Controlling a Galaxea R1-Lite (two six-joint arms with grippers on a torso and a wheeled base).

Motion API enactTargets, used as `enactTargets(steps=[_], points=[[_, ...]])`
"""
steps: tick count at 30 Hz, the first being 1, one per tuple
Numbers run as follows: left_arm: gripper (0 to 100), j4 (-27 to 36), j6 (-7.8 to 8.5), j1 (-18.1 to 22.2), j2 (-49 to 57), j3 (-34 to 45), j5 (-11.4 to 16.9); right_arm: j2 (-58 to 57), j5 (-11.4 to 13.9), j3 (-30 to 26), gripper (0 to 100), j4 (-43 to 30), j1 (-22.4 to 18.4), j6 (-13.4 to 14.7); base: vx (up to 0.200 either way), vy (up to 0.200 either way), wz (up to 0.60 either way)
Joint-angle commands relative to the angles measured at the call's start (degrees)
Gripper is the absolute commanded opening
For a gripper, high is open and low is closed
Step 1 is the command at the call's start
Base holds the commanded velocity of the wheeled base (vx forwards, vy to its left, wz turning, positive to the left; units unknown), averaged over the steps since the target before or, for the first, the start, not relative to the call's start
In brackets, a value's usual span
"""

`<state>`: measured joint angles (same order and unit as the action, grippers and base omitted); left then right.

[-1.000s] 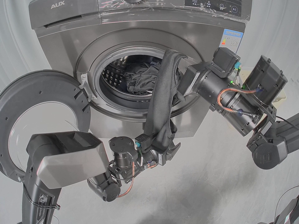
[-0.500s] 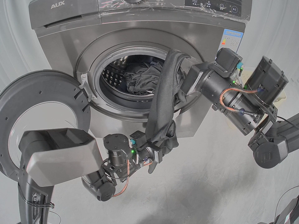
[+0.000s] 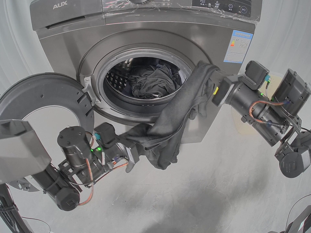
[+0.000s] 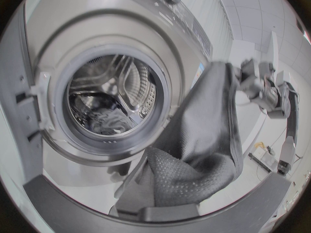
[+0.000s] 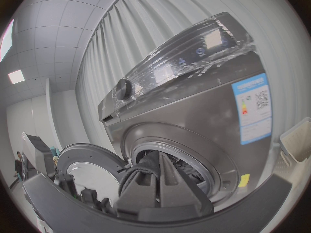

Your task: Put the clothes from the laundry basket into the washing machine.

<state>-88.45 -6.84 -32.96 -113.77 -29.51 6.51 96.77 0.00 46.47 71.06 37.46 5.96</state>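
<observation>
Left gripper was clamped shut on the lower end of the dark garment. Right gripper was pinched on its upper end, fingers nearly together. I saw the cloth stretched between both, some sagging below the left grip, all outside the washing machine. Just behind it, the open drum held other dark clothes. Door stood open beside my left gripper. Laundry basket sat past the right one, contents hidden.

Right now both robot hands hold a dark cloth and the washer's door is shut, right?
The door is open, not shut; the head view shows it swung aside. The left gripper and right gripper do hold the dark cloth.
</observation>
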Motion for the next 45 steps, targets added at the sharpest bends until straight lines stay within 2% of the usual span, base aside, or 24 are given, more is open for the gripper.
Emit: enactTargets(steps=[1, 2, 4, 6, 13, 27, 33, 40, 45], points=[[0, 0.04, -0.54, 4.93, 11.29, 3.50, 0.35, -6.42, 0.09, -8.06, 0, 0.13, -3.62, 2.74, 0.000, 0.000, 0.00], [0, 0.04, -0.54, 5.01, 11.56, 3.59, 0.35, -6.51, 0.09, -8.33, 0, 0.13, -3.62, 2.83, 0.000, 0.000, 0.00], [0, 0.04, -2.04, 5.89, 14.55, 4.11, 0.43, -6.77, 0.26, -10.79, 0, -0.39, -4.06, 5.46, 0.000, 0.000, 0.00], [0, 0.21, -3.18, 5.89, 15.34, 3.32, 0.43, -6.33, 0.09, -10.79, 0, 0.04, -4.50, 5.73, 0.000, 0.000, 0.00], [0, 0.12, -3.44, 6.07, 17.18, 0.07, 0.35, -6.24, 0.88, -11.84, 0, 0.04, -7.75, 5.55, 0.000, 0.000, 0.00], [0, 0.12, -3.44, 6.95, 18.50, -1.60, 0.17, -5.98, 0.18, -9.64, 0, 0.31, -7.84, 4.85, 0.000, 0.000, 0.00], [0, 0.12, -3.44, 6.95, 18.77, -1.42, 0.17, -5.98, -1.93, -10.00, 0, 0.22, -7.93, 4.59, 0.000, 0.000, 0.00], [0, 0.56, -3.44, 8.53, 19.73, -1.78, 0.35, -6.42, -2.02, -9.38, 0, 0.22, -9.51, 4.32, 0.000, 0.000, 0.00], [0, 0.74, -3.44, 7.91, 20.35, -1.51, 0.35, -6.77, -2.11, -9.64, 0, 0.22, -8.99, 4.32, 0.000, 0.000, 0.00]])
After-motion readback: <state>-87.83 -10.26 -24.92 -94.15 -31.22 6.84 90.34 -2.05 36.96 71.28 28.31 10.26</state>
